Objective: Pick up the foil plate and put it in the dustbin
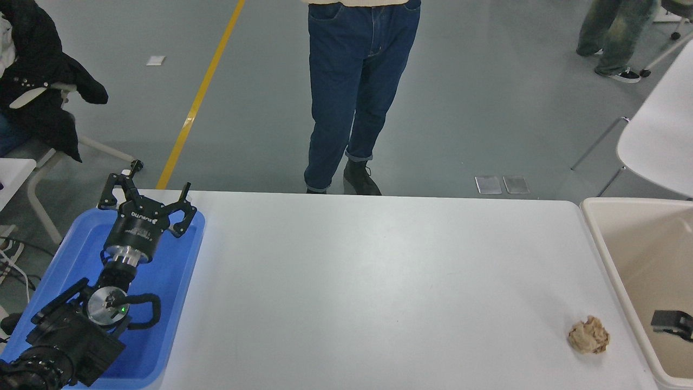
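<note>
Right gripper [673, 323], its fingers' state impossible to tell, pokes in over the beige dustbin [601, 238] at the table's right end, long axis pointing mostly down; no foil plate shows.

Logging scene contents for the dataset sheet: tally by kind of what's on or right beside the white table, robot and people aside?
Blue tray: 1
Brown paper ball: 1
Beige dustbin: 1
Foil plate: 0 in view
Total: 3

The left gripper is parked over the tray. Only a black tip of the right gripper shows at the right edge, over the dustbin.
</note>
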Available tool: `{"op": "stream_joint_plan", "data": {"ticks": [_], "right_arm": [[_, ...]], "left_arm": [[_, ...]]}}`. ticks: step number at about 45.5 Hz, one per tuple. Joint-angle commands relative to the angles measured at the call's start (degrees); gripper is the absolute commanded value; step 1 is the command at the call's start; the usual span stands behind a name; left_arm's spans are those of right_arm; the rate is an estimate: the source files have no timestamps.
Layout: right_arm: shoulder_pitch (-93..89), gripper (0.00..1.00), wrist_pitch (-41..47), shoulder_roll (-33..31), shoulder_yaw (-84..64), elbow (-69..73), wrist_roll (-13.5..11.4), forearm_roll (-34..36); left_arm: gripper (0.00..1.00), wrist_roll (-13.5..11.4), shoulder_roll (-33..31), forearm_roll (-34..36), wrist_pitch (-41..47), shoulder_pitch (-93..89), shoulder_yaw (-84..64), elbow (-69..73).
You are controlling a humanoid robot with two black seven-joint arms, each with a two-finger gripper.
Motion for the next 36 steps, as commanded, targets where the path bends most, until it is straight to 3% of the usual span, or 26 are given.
{"op": "stream_joint_plan", "data": {"ticks": [1, 10, 19, 26, 36], "right_arm": [[17.86, 1.00, 13.00, 8.58, -16.49, 2.43, -0.25, 3.20], [35.80, 1.00, 44.40, 15.52, -18.87, 2.79, -0.25, 3.11], [46.53, 1.00, 44.40, 24.05, -14.39, 2.79, 0.18, 3.55], [50.22, 1.00, 44.40, 29.76, -13.42, 2.96, 0.01, 10.75], [51.81, 1.00, 44.40, 35.04, -13.33, 2.87, 0.10, 12.60]], "left_arm": [[1.00, 0.02, -0.01, 0.00, 0.00, -0.01, 0.00, 0.00], [1.00, -0.07, 0.08, 0.00, 0.00, 0.17, 0.00, 0.00], [1.00, -0.07, 0.08, 0.00, 0.00, 0.17, 0.00, 0.00], [1.00, -0.16, 0.08, -0.09, 0.00, 0.17, 0.00, 0.09], [1.00, -0.16, 0.08, -0.09, 0.00, 0.17, 0.00, 0.18]]}}
